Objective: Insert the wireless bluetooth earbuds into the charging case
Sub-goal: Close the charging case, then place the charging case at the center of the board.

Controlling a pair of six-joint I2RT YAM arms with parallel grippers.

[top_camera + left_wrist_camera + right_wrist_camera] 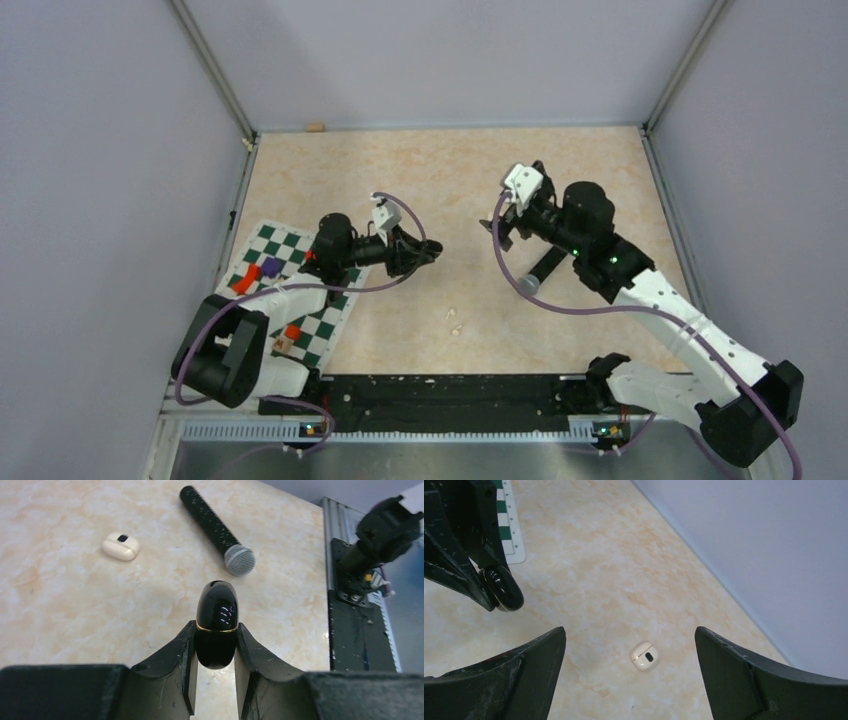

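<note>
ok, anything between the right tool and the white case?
Nothing visible. The right tool hangs open over bare table with the white case lying below it. The microphone lies off to one side; the left tool, shut on the black case, is apart.

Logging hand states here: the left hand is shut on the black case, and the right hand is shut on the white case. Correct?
Not quite. The right hand is open and holds nothing; the right wrist view shows the white case lying free on the table. The left hand is indeed shut on the black case.
</note>
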